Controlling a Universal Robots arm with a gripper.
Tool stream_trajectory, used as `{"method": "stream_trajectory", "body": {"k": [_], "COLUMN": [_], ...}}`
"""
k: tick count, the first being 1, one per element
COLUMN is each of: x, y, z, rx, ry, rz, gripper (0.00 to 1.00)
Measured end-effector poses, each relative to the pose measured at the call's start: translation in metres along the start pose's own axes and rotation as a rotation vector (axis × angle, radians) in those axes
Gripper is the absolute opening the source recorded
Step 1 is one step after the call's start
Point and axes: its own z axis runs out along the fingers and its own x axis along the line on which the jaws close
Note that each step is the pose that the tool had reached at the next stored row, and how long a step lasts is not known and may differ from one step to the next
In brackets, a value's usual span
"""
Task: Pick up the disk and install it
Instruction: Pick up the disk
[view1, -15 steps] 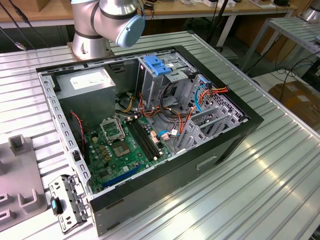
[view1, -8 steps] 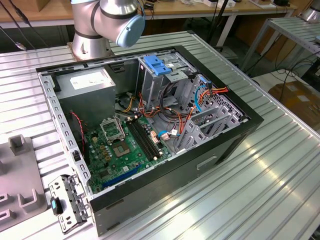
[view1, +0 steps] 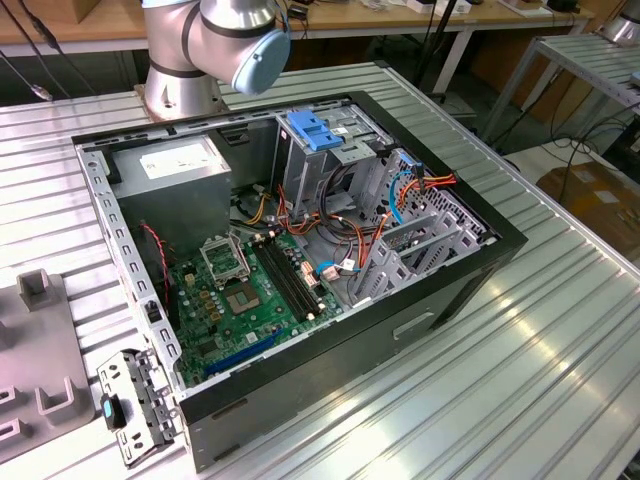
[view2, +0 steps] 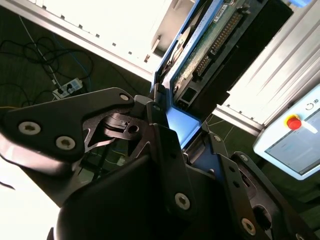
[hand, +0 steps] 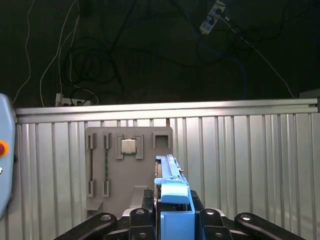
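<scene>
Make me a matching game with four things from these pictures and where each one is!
Things:
1. the disk
2. motherboard
3. blue latch
4. grey tray

Places:
A. on the ribbed table, outside the case
B. gripped in the hand
C. on top of the metal cage
D. flat on the floor of the open case

Pairs: 1-B, 2-D, 3-C, 4-A

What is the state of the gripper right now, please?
The gripper is closed on the disk, clamping it by its blue carrier bracket.
</scene>
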Motion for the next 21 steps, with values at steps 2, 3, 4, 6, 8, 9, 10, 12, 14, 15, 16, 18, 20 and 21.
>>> {"method": "stream_trajectory", "body": {"k": [2,3,4,6,8,9,10,12,14,15,16,18,20,21], "x": [-0.0001,-0.0001,-0.0001,-0.0002,-0.0003,-0.0004,-0.0004,-0.0005,-0.0005,-0.0006,-0.0007,-0.0007,-0.0009,-0.0009], "y": [-0.0017,-0.0024,-0.0034,-0.0049,-0.0081,-0.0091,-0.0098,-0.0115,-0.0134,-0.0148,-0.0157,-0.0176,-0.0204,-0.0212], "z": [-0.0001,-0.0001,-0.0001,-0.0002,-0.0002,-0.0003,-0.0002,-0.0004,-0.0004,-0.0004,-0.0004,-0.0005,-0.0006,-0.0006], "rx": [0.0000,0.0000,0.0000,-0.0001,0.0000,0.0000,0.0000,-0.0001,0.0000,-0.0001,0.0000,0.0000,-0.0001,-0.0001], "ry": [0.0000,0.0000,0.0000,0.0000,0.0000,0.0000,0.0000,0.0001,0.0000,0.0000,0.0000,0.0000,0.0000,0.0000], "rz": [0.000,0.000,0.000,0.000,0.000,0.000,0.000,0.000,0.000,0.000,0.000,0.000,0.000,0.000], "gripper": [0.37,0.37,0.37,0.37,0.37,0.37,0.37,0.37,0.37,0.37,0.37,0.37,0.37,0.37]}}
